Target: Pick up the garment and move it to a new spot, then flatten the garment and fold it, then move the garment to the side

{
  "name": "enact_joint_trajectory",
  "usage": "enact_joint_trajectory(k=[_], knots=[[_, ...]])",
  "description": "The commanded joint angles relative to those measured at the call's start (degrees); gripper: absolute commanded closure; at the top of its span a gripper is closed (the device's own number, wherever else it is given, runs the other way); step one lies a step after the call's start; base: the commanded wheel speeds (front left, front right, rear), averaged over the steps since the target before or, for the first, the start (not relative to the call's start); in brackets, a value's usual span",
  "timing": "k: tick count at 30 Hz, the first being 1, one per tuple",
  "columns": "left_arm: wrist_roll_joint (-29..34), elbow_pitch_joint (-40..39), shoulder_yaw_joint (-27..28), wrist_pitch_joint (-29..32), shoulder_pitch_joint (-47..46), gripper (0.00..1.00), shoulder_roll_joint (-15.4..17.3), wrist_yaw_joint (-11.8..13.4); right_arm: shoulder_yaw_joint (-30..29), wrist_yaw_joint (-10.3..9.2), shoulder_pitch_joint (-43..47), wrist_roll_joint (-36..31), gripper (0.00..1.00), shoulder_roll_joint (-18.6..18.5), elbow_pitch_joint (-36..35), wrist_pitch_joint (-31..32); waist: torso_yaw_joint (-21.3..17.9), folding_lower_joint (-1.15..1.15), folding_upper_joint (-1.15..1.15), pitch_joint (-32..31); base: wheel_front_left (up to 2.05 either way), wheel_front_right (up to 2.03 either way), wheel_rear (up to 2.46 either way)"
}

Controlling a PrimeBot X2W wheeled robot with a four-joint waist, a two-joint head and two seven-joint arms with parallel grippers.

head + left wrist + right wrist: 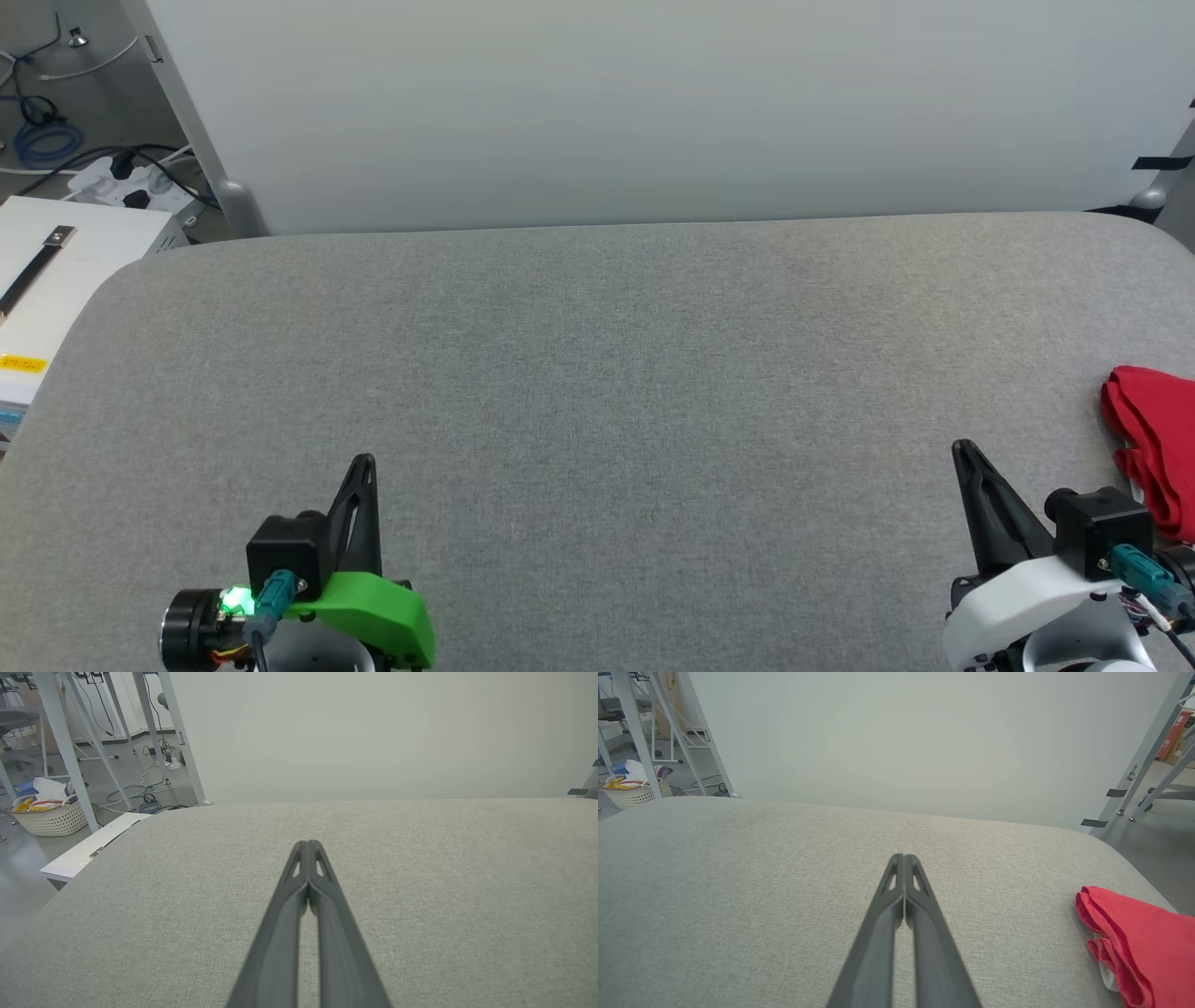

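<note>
Both my grippers read empty, long dark fingers pressed tip to tip: left gripper, right gripper, over the grey woven-textured tabletop. The red soft-cloth garment, folded in rounded layers, lies at the tabletop's right edge, beside the right gripper. A smooth pale panel stands beyond.
</note>
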Motion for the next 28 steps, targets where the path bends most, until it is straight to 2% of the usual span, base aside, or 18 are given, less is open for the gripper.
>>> enact_joint_trajectory(k=[1, 28], knots=[[0.80, -0.27, 0.55, 0.46, -1.02, 1.00, -0.59, -0.39, -0.14, -0.02, -1.00, -0.62, 1.00, 0.26, 0.39, 0.13, 0.03, 0.00, 0.00, 0.03, 0.00, 0.00, 0.00], [5.16, -1.85, 4.18, 3.46, -1.50, 1.00, -3.31, -3.13, -0.42, -0.03, -2.78, -3.15, 1.00, 1.46, 2.46, 0.18, 0.53, 0.00, 0.00, 0.61, 0.00, 0.00, 0.00]])
